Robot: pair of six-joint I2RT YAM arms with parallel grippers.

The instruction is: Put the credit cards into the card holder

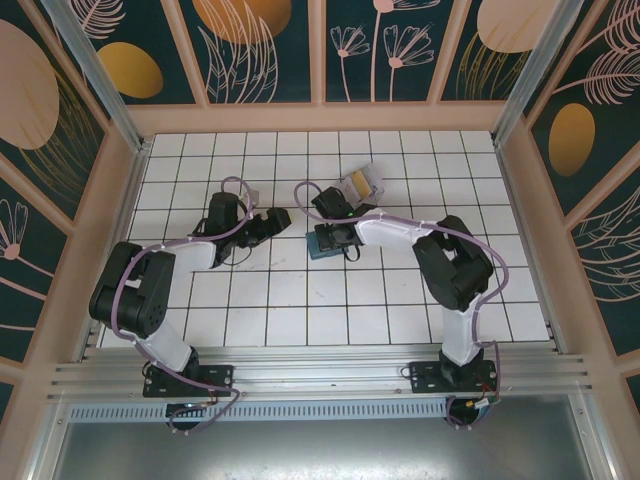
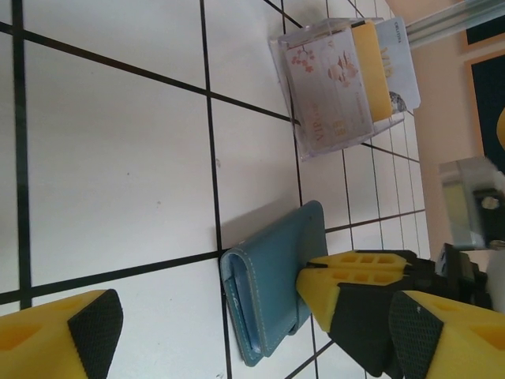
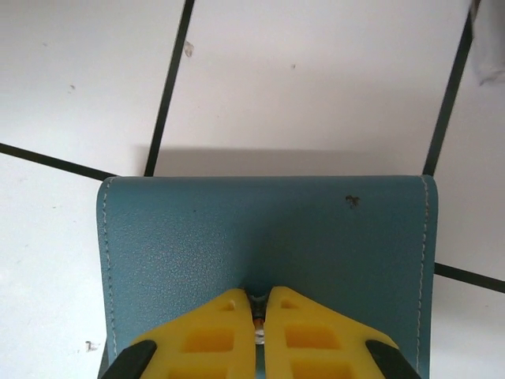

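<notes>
Seemingly the clenched right gripper (image 3: 254,297) is gripping the card holder (image 3: 260,229) while the released left gripper (image 1: 276,218) is hovering alongside.

Robot test booth in a lab, white grid table (image 1: 400,300), walls (image 1: 265,50) with printed leaf pattern, metal rails (image 1: 320,375) in front, left arm (image 1: 140,295) and right arm (image 1: 455,270) bolted there.

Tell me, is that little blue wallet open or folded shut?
Folded shut. The card holder lies flat, its leaves stacked one on the other, with only the teal outer face showing.
</notes>
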